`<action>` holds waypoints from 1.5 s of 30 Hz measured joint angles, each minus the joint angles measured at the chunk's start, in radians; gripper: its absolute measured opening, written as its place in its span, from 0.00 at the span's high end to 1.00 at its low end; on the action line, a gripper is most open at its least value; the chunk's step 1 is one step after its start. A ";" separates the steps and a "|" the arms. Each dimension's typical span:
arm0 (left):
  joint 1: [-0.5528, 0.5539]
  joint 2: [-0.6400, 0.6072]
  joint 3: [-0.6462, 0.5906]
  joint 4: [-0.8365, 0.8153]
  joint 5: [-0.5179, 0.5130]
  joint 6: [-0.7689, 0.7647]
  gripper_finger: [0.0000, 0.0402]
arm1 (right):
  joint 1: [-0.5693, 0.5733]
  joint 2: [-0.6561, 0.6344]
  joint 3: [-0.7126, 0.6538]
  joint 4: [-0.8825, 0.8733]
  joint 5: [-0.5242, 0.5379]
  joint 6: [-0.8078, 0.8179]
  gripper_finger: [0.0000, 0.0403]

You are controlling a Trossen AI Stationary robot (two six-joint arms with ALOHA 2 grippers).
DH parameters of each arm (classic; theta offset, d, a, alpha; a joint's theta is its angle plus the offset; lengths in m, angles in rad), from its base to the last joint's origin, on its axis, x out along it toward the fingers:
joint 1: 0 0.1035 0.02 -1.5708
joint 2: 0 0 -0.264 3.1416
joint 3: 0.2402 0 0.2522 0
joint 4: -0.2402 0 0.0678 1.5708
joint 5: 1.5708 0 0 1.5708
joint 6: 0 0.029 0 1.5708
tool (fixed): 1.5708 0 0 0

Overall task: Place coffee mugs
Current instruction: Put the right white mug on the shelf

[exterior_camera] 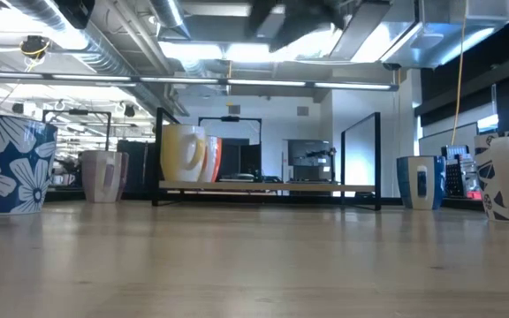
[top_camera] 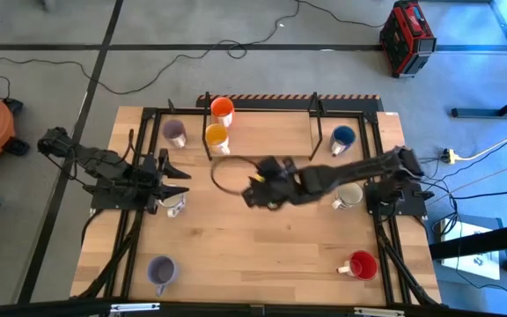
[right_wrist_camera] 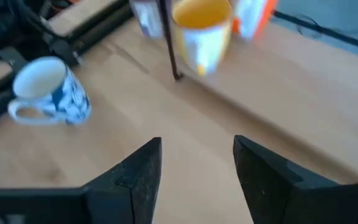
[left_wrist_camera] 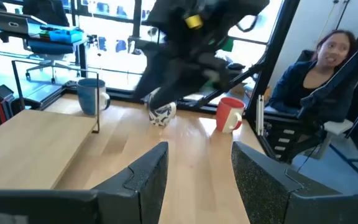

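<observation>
The high view shows eight mugs. An orange mug (top_camera: pixel 223 110) and a yellow-orange mug (top_camera: pixel 216 136) stand upright at the far rack, with a pale purple mug (top_camera: pixel 175 132) to their left and a blue mug (top_camera: pixel 342 138) to their right. A white mug (top_camera: pixel 350 195), a red mug (top_camera: pixel 361 264) and a second pale purple mug (top_camera: pixel 160 271) stand on the table. My left gripper (top_camera: pixel 176 183) (left_wrist_camera: pixel 197 149) is open well above a white-and-blue flowered mug (top_camera: pixel 174 204). My right gripper (top_camera: pixel 252 195) (right_wrist_camera: pixel 197 146) hangs open above mid-table, holding nothing.
A black-framed wooden rack (top_camera: pixel 271 123) runs along the far edge. A dark cable loop (top_camera: pixel 223 176) lies near my right gripper. Bare wood (top_camera: pixel 262 255) fills the near middle. A seated person (left_wrist_camera: pixel 319 68) shows beyond the table's right side in the left wrist view.
</observation>
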 joint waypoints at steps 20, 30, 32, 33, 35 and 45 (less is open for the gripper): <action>0.000 0.196 0.000 0.094 -0.077 -0.263 0.57 | 0.502 -0.019 -0.118 -0.707 -0.247 1.241 0.54; 0.004 0.200 0.000 0.103 -0.102 -0.262 0.57 | 0.443 -0.015 -0.313 -0.637 -0.361 1.228 0.54; 0.004 0.199 0.000 0.103 -0.103 -0.262 0.57 | 0.429 -0.015 -0.346 -0.640 -0.379 1.223 0.54; 0.004 0.199 0.000 0.103 -0.103 -0.262 0.57 | 0.423 -0.015 -0.362 -0.637 -0.379 1.223 0.54; 0.004 0.199 0.000 0.103 -0.103 -0.262 0.57 | 0.410 -0.015 -0.397 -0.626 -0.379 1.223 0.54; 0.004 0.199 0.000 0.107 -0.103 -0.185 0.57 | 0.344 -0.015 -0.549 -0.503 -0.334 1.233 0.54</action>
